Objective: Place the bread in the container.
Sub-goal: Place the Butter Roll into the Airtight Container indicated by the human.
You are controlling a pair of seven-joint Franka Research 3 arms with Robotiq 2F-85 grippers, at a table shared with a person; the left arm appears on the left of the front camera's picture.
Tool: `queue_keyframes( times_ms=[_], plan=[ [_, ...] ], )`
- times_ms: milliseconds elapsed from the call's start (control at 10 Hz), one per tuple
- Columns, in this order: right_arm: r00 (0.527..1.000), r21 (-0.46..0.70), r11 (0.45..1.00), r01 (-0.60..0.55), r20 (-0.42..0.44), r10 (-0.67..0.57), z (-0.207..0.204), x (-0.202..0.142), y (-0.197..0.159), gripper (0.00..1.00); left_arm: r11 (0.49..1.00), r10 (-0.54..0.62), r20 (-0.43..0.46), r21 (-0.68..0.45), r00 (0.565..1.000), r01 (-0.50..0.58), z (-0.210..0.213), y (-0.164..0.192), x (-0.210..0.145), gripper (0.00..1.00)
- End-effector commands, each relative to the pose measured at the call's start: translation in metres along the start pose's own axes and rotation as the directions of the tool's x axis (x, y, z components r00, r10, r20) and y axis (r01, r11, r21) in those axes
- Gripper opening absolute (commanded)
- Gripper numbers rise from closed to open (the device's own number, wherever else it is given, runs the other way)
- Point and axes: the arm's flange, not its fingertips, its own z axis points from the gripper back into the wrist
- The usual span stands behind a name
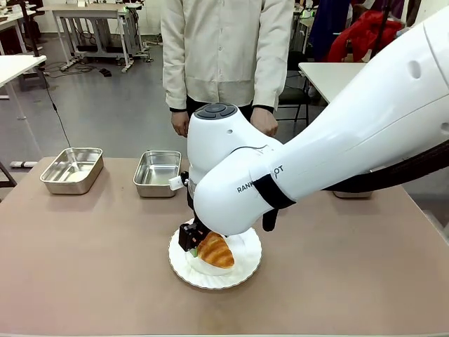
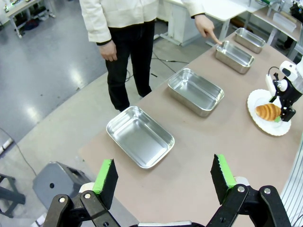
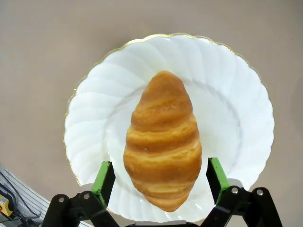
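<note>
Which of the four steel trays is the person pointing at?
The third tray counting outward from the left wrist camera: the person's finger is at its rim, and no hand is near the others.

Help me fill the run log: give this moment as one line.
right gripper: open around croissant on plate | left gripper: open, empty | person's hand: pointing at tray

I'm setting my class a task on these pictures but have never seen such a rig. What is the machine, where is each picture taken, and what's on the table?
Two white robot arms share a table with a person. The front picture looks across the table; the other two come from cameras on each wrist. The right gripper is open, its green pads either side of a croissant on a scalloped plate, gripping nothing. The left gripper is open, facing four steel trays; the person's hand points at one.
</note>
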Motion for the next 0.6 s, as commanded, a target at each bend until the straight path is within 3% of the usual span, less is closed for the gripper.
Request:
queue_keyframes(
  times_ms=[0,300,400,500],
  plan=[
    [0.999,-0.016,1.0,0.02,0.025,-0.019,-0.0082,-0.0003,0.0007,1.0,1.0,-0.01,0.012,-0.007,1.0,0.01,0.0018,-0.0012,-0.0001,1.0],
    [0.999,-0.02,1.0,0.022,0.025,-0.021,-0.0141,-0.0018,0.0019,1.0,1.0,-0.01,0.012,-0.007,1.0,0.01,0.0018,-0.0012,-0.0001,1.0],
    [0.999,-0.034,0.999,0.031,0.023,-0.03,-0.014,-0.0016,0.0026,0.8,1.0,-0.01,0.012,-0.007,1.0,0.01,0.0018,-0.0012,-0.0001,1.0],
    [0.999,-0.044,0.998,0.034,0.025,-0.033,-0.0137,-0.0017,0.003,0.8,1.0,-0.01,0.012,-0.007,1.0,0.01,0.0018,-0.0012,-0.0001,1.0]
  ],
)
